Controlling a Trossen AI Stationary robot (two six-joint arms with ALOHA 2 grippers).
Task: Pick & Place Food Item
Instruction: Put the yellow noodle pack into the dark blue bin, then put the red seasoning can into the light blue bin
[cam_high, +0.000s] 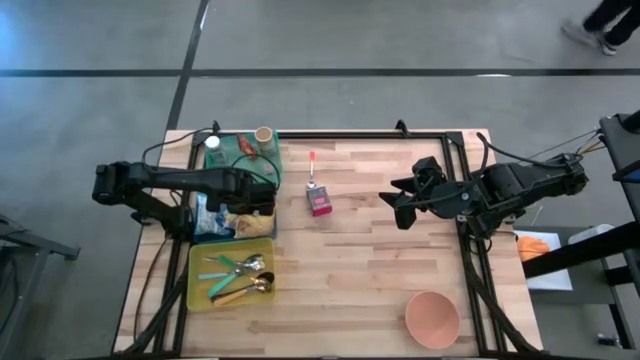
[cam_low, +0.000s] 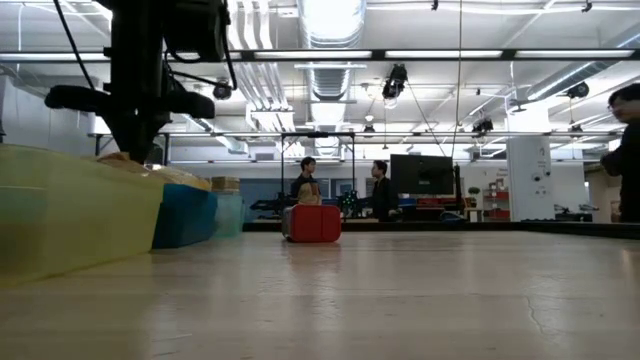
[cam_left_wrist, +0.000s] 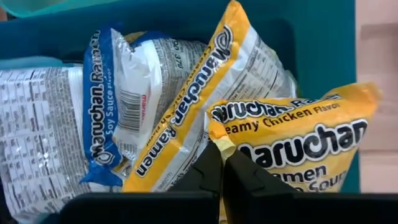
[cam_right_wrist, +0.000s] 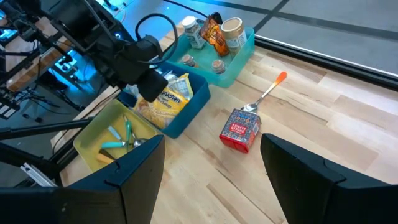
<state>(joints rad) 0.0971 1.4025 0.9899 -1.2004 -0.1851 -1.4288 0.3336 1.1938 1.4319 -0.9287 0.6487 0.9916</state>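
Left wrist view: left pincer (cam_left_wrist: 222, 177) pinches the yellow ramen pack (cam_left_wrist: 298, 146) (corner only) inside the blue bin (cam_left_wrist: 317, 43). Right pincer (cam_right_wrist: 211, 165) hangs wide over the bench (cam_right_wrist: 323, 118), w/ nothing in it.

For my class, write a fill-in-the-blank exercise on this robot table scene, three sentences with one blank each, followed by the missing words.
1. The left gripper is shut on the corner of a yellow ramen packet inside the ______ bin.
2. The cutlery lies in the ______ tray.
3. The right gripper hangs open over the table, and a pink ______ sits near the table's front edge on that side.

Missing words: blue; yellow; bowl
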